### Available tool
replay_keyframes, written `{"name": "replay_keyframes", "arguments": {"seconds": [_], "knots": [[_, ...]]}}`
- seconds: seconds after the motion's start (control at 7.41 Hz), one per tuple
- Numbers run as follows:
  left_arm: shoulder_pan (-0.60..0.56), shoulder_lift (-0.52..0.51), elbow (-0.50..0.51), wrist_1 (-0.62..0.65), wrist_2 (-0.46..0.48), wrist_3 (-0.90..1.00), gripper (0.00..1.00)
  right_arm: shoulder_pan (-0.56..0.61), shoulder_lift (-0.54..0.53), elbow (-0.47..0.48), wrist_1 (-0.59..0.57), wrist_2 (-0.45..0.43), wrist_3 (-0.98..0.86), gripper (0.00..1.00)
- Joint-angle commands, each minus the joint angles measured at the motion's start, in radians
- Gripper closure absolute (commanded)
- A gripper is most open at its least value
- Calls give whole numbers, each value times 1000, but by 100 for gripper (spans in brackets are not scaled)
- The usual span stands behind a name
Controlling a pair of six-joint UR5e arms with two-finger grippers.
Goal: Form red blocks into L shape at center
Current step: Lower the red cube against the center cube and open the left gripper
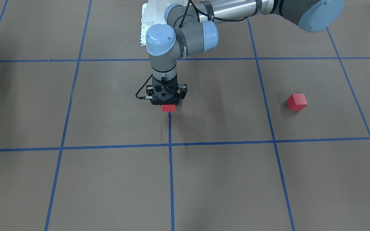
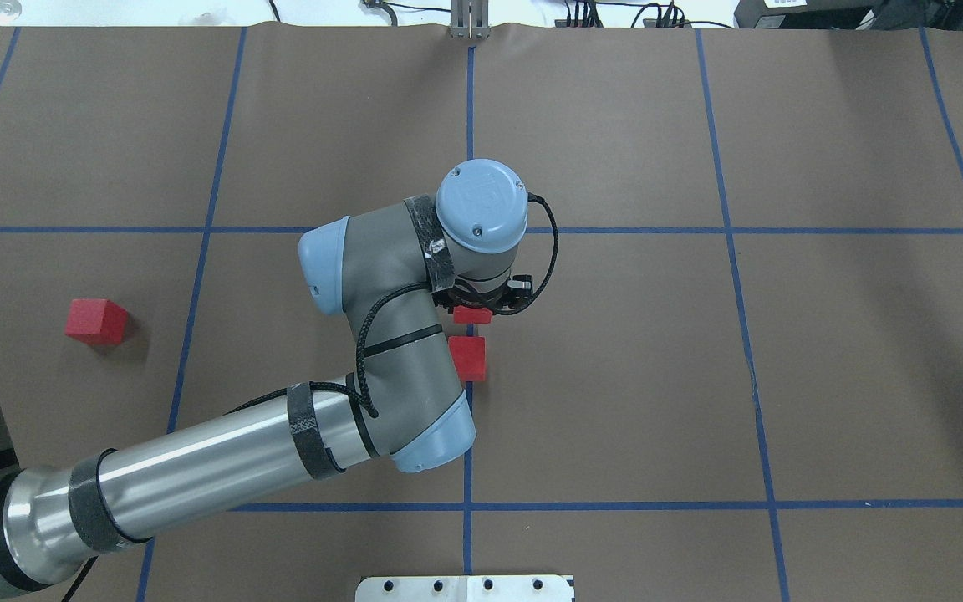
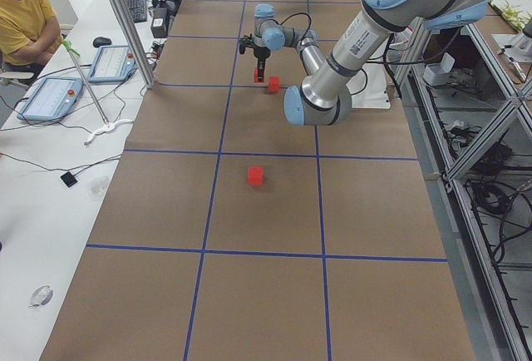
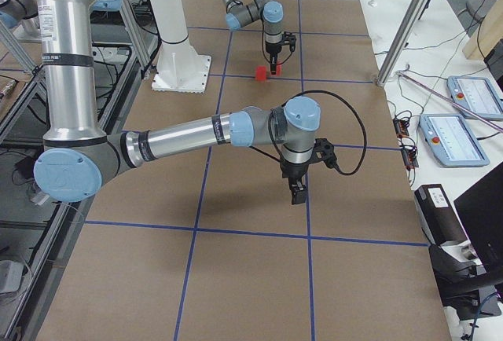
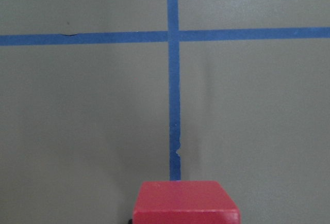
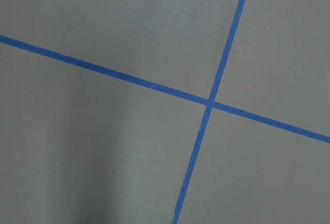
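My left gripper (image 1: 168,105) points straight down at the table's center and is shut on a red block (image 1: 168,108). This block shows in the overhead view (image 2: 471,315) and at the bottom of the left wrist view (image 5: 185,203). It sits low over a blue tape line. A second red block (image 2: 468,358) lies on the table just beside it, toward the robot, and is hidden in the front view. A third red block (image 1: 297,102) lies alone far to the robot's left (image 2: 96,322). My right gripper (image 4: 298,194) shows only in the exterior right view. I cannot tell if it is open.
Blue tape lines (image 6: 209,101) divide the brown table into big squares. The white robot base plate (image 2: 465,588) is at the table's near edge. A seated person (image 3: 25,12) and tablets (image 3: 50,99) are on a side bench beyond the far edge.
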Motion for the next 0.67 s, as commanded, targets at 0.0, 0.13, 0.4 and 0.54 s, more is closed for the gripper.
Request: {"name": "replay_keyframes", "arguments": {"seconds": [0.0,0.13,0.4,0.54], "knots": [[2,6,9,-8,0,3,100,0,0,1,0,0,2,0],[2,6,14,-11,-1,6,100,0,2,-1,0,0,0,0],[4,16,14,-51,-1,3,100,0,2,1,0,0,0,0],[4,18,14,-51,-1,5,100,0,0,-1,0,0,0,0]]}}
